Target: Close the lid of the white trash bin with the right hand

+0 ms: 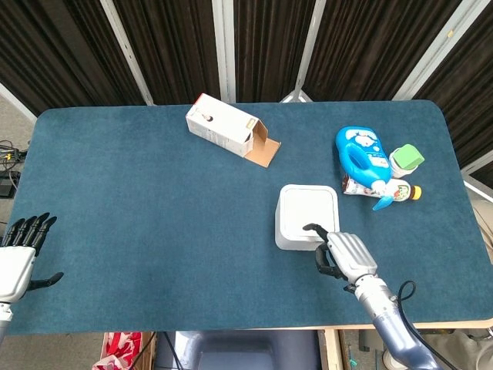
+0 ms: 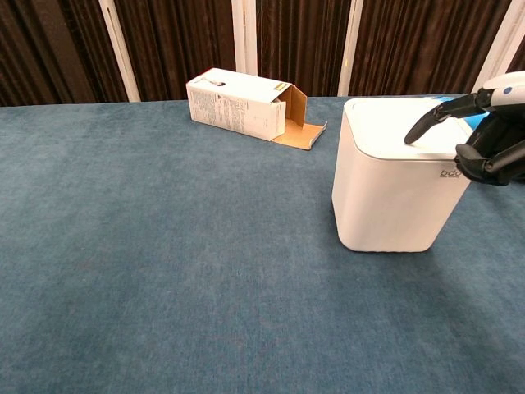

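Observation:
The white trash bin (image 1: 307,216) stands on the blue table, right of centre, with its lid (image 2: 394,127) lying flat on the rim. My right hand (image 1: 344,255) is at the bin's near right corner. One outstretched finger (image 2: 431,115) touches the lid's near edge, and the other fingers are curled in with nothing in them. In the chest view this hand (image 2: 490,139) shows at the right edge, beside the bin's upper front. My left hand (image 1: 17,258) hangs off the table's left edge, fingers spread, holding nothing.
An open cardboard carton (image 1: 227,129) lies on its side at the back centre. A blue detergent bottle (image 1: 362,155), a green-capped jar (image 1: 406,159) and a small lying bottle (image 1: 394,190) cluster right of the bin. The table's front edge (image 1: 254,330) runs just behind my right wrist.

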You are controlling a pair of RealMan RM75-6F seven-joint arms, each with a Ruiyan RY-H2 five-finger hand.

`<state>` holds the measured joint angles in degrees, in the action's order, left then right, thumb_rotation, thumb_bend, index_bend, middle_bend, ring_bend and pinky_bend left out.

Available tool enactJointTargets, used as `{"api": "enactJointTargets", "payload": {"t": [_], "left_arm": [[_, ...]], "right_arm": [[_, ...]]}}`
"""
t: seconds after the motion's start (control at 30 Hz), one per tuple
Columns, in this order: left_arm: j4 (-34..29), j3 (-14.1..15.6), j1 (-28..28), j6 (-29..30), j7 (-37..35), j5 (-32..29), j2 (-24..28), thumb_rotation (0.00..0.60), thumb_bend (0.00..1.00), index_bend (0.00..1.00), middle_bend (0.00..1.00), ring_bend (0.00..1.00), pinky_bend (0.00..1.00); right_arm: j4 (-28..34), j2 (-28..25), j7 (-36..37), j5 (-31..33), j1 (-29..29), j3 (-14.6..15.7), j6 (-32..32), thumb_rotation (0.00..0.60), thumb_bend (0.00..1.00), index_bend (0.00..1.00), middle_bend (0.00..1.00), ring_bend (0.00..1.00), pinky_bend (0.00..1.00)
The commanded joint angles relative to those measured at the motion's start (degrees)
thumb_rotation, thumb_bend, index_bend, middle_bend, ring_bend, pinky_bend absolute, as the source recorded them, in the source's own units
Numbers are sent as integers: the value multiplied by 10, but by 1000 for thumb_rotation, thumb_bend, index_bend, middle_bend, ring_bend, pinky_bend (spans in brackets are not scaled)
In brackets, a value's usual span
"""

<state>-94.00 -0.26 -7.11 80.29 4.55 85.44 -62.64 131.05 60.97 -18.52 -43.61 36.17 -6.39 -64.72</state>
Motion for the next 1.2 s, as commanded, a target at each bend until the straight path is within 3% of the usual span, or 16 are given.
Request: {"api": "enactJointTargets", "payload": {"t": [0.03, 0.23, 0.43, 0.63, 0.7, 0.87, 0.97, 1.2], "left_arm": [[0, 0, 0, 0, 0, 0, 0, 600, 0, 0, 0, 0, 0], [0, 0, 0, 1, 1, 1, 0, 600, 0, 0, 0, 0, 0], [0, 0, 1, 2, 2, 0, 0, 600, 0, 0, 0, 0, 0], [0, 0, 2, 5, 2, 2, 0, 600, 0, 0, 0, 0, 0], [0, 1, 2, 6, 2, 3, 0, 600, 0, 0, 0, 0, 0], [-1, 3, 4, 11, 7, 9, 0, 600, 0, 0, 0, 0, 0], [-3, 5, 6, 15, 11, 13, -1, 600, 0, 0, 0, 0, 0], [-5, 5, 9, 21, 26, 16, -4, 600, 0, 0, 0, 0, 0]], "right_arm": [[-5, 5, -3, 4, 1, 4, 0, 600, 749, 237, 803, 846, 784], [-8, 7, -6, 10, 1, 6, -1, 600, 749, 237, 803, 846, 784], [11, -19, 14, -16, -4, -24, -27, 600, 749, 229, 803, 846, 784], [16, -70, 54, -70, -35, -44, -61, 600, 743, 122, 790, 808, 755], [2, -76, 66, -104, -54, -36, -75, 600, 700, 56, 698, 700, 657], [-84, -65, 93, -228, -125, 26, -116, 600, 392, 0, 102, 72, 153], [-143, -53, 106, -289, -167, 65, -144, 600, 307, 0, 0, 0, 6], [-283, -6, 137, -392, -255, 117, -234, 600, 263, 0, 0, 0, 0]]}}
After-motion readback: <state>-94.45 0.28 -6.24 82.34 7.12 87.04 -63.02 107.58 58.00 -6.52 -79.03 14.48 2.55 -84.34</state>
